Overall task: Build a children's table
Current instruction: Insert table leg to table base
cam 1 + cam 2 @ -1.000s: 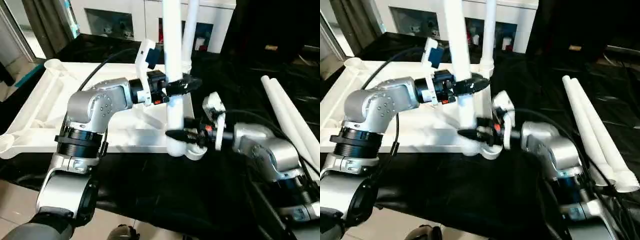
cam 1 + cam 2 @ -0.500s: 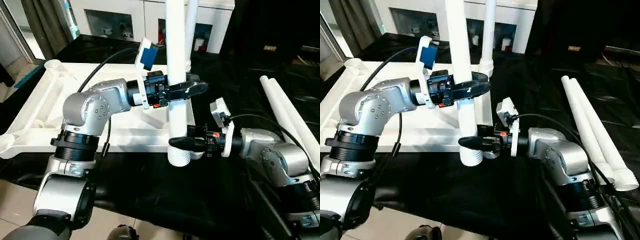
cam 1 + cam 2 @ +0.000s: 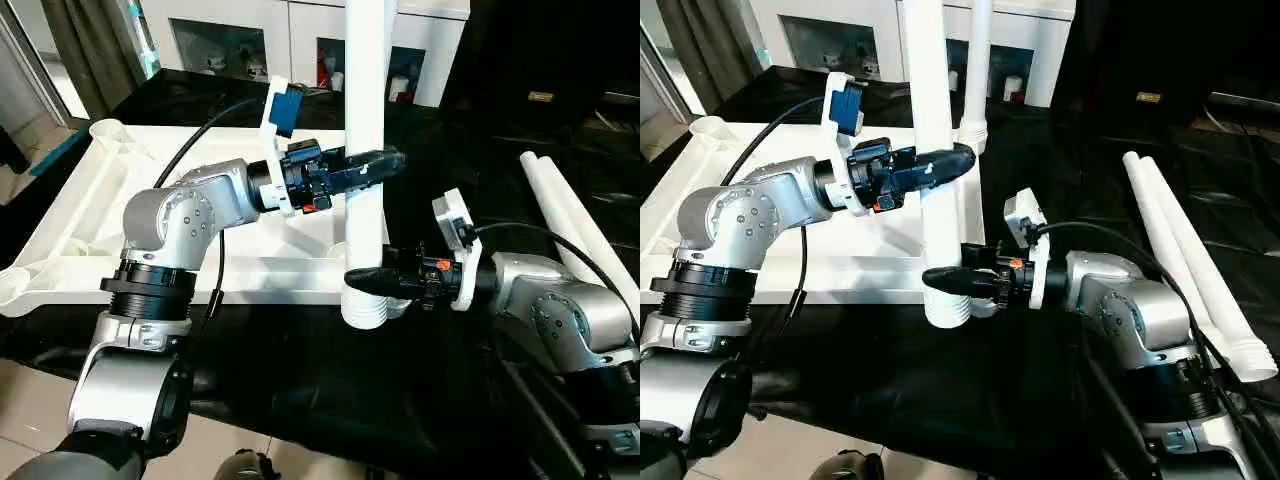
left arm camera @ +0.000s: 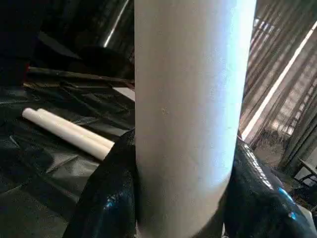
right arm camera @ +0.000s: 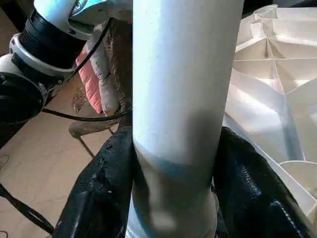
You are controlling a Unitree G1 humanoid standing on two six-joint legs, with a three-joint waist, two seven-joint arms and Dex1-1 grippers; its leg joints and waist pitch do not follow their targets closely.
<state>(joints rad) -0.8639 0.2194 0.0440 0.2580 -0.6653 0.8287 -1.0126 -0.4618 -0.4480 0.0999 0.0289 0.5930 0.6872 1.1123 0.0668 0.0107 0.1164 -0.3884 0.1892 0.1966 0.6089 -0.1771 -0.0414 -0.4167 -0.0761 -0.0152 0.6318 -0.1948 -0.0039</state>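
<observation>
The children's table top (image 3: 90,220) lies upside down on the black surface, ribbed underside up. One white leg (image 3: 365,120) stands upright between my two grippers. My left gripper (image 3: 385,162) is shut on its middle, its fingers (image 4: 106,198) pressed to both sides. My right gripper (image 3: 358,278) is shut on the leg lower down, just above its ribbed end (image 3: 362,312), which hangs by the top's near right corner socket (image 3: 398,305). A second leg (image 3: 978,60) stands in the far right corner socket. Two more legs (image 3: 585,235) lie on the right.
A black sheet (image 3: 300,400) covers the work surface, and its front edge drops to a tiled floor (image 3: 30,400) at the lower left. White cabinets (image 3: 250,40) stand behind. Black cables (image 3: 540,235) run along my right arm.
The held leg has shifted slightly right and its ribbed end now shows beside the near corner socket. My left gripper's fingers have closed in onto the leg.
</observation>
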